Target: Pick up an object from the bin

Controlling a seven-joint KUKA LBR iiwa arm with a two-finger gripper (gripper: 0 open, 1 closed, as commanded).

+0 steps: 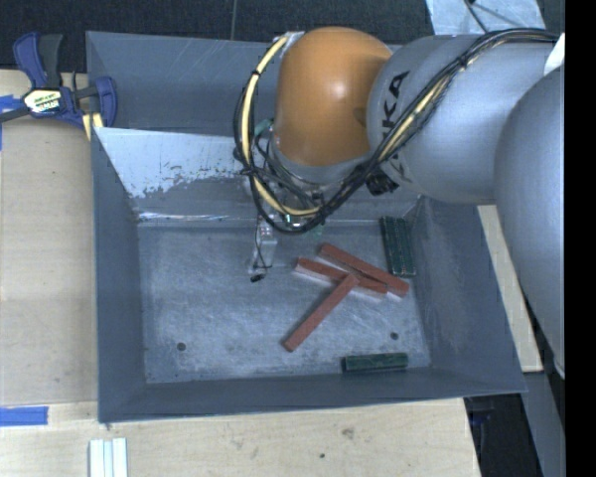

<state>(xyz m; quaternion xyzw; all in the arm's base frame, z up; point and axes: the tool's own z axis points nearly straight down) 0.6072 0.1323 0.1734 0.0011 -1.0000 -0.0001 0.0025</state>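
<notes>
Left of centre in the frame, over the floor of the grey bin [119, 296], I have the gripper [259, 261] hanging down as a thin metal tip. It hangs below the orange cover [323, 92] on the wrist, and looped cables [250, 162] run round that cover. The arm [477, 117] comes in from the upper right of the frame and hides the bin's upper right corner. From this angle I cannot tell whether the gripper is apart or together, nor whether its tip touches the floor. Under it I see only scuffed grey metal.

Nearest to it, just to its right, is a small heap of three reddish-brown sticks [350, 278]. Two of them lie almost side by side, slanting down toward the right. The upper stick [370, 269] rests partly on the lower stick [313, 268], whose left end is the point closest to the gripper, near it but apart. The long stick [316, 318] runs from their crossing down to the lower left and ends on bare floor.

A dark green block [398, 244] lies against the right wall, just beyond the heap's right end. A dark green bar [374, 363] lies flat along the foot of the lower wall, well apart from the gripper.
</notes>
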